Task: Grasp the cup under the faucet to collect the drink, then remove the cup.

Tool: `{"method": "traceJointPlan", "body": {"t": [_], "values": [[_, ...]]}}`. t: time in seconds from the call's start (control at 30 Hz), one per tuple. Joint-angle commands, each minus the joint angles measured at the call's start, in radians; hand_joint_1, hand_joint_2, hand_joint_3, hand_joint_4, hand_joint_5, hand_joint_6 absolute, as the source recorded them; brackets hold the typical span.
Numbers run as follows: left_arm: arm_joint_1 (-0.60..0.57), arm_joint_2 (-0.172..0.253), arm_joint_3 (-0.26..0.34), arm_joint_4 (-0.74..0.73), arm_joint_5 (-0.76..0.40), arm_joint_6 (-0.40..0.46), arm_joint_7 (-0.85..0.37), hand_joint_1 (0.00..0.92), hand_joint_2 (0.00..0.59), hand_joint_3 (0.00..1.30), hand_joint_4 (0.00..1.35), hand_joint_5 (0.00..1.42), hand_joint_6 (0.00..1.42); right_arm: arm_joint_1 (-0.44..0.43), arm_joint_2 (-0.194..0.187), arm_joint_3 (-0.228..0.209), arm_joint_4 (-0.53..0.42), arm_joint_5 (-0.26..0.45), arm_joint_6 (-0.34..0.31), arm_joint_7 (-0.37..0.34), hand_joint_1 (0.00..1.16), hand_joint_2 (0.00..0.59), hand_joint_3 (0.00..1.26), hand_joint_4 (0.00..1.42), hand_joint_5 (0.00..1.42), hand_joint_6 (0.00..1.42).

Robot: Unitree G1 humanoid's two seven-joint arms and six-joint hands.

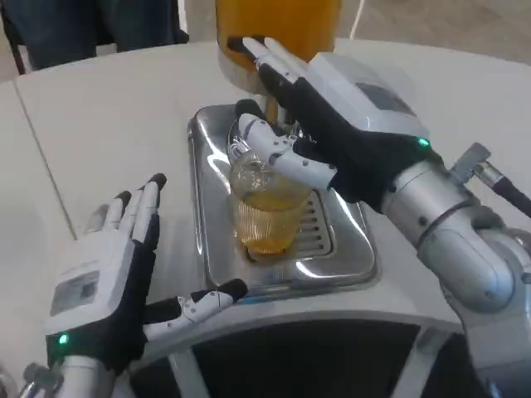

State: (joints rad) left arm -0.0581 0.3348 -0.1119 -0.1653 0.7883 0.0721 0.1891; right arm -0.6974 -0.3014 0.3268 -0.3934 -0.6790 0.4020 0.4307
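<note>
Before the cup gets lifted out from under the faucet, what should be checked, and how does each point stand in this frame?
1. Drink in the cup: ok, orange liquid fills roughly the lower half.
2. Cup upright on the drip tray: ok.
3. Right hand gripping the cup: no; it is above the cup, at the faucet.
4. Flow from the dispenser stopped: cannot tell, the hand hides the faucet.
5. Left hand clear of the tray: ok, open over the table.

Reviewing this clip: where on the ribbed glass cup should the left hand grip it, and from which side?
Grip the cup around its ribbed mid-wall, coming from the robot's left. It stands upright on the drip tray, that side is bare, and the right hand is above it, at the faucet. The left hand waits open alongside.
</note>
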Motion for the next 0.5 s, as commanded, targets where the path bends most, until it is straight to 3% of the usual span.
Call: {"method": "traceJointPlan", "body": {"t": [0.03, 0.23, 0.33, 0.5], "values": [[-0.016, -0.012, -0.011, 0.020, -0.008, -0.017, 0.025, 0.113, 0.083, 0.00, 0.00, 0.00, 0.00, -0.012, 0.013, 0.029, 0.004, 0.013, -0.027, 0.029, 0.03, 0.586, 0.04, 0.00, 0.04, 0.14], [-0.032, -0.016, -0.007, 0.045, -0.015, -0.017, 0.036, 0.114, 0.085, 0.00, 0.00, 0.00, 0.00, -0.004, 0.017, 0.024, -0.004, 0.008, -0.023, 0.021, 0.03, 0.586, 0.04, 0.00, 0.04, 0.14], [-0.037, -0.015, -0.009, 0.052, -0.018, -0.020, 0.037, 0.114, 0.084, 0.00, 0.00, 0.00, 0.00, 0.028, 0.031, 0.005, -0.024, 0.006, -0.021, -0.017, 0.04, 0.586, 0.04, 0.00, 0.04, 0.14], [-0.038, -0.016, -0.014, 0.057, -0.021, -0.023, 0.040, 0.095, 0.085, 0.00, 0.00, 0.00, 0.00, 0.160, 0.104, -0.086, -0.092, 0.029, 0.014, -0.149, 0.11, 0.586, 0.04, 0.00, 0.03, 0.12]]}}
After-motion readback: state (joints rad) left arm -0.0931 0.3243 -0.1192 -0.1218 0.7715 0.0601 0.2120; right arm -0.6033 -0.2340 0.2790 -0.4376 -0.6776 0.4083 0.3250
